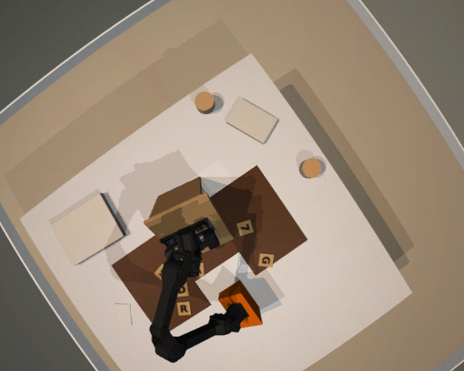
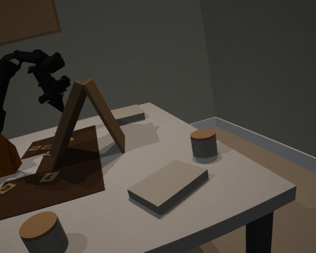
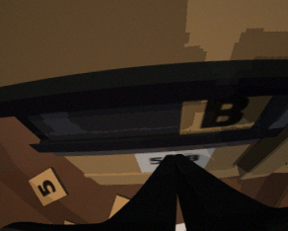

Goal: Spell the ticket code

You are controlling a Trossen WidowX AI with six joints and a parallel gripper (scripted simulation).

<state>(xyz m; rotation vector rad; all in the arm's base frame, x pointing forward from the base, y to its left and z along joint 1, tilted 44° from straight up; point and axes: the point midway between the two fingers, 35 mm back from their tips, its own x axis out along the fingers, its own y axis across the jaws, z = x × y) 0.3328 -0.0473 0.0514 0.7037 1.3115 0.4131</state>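
Note:
The board [image 1: 224, 231] [image 2: 71, 122] [image 3: 113, 44] leans as an A-frame. Its black rail [image 3: 113, 144] holds a B tile [image 1: 201, 227] [image 3: 224, 115] toward the right end; a narrow strip of channel shows to its right, and the channel left of it is empty. The ticket [image 3: 144, 165] below the rail is partly hidden by the fingers; a 5 and a B show. My gripper [image 2: 62, 111] [image 3: 174, 162] is shut and empty, tips close in front of the board. A 5 tile [image 3: 47, 187] lies on the brown mat, with R [image 1: 184, 308], D [image 1: 182, 289], 7 [image 1: 244, 227] and G [image 1: 266, 259].
The brown mat [image 1: 279, 227] [image 2: 89, 177] lies under the board. Another tile [image 1: 201, 269] is partly hidden by the arm. Two lidded jars [image 1: 204, 101] [image 1: 312, 167], two pale slabs [image 1: 251, 120] [image 1: 88, 229] and the orange block [image 1: 254, 313] at the arm's base stand on the counter.

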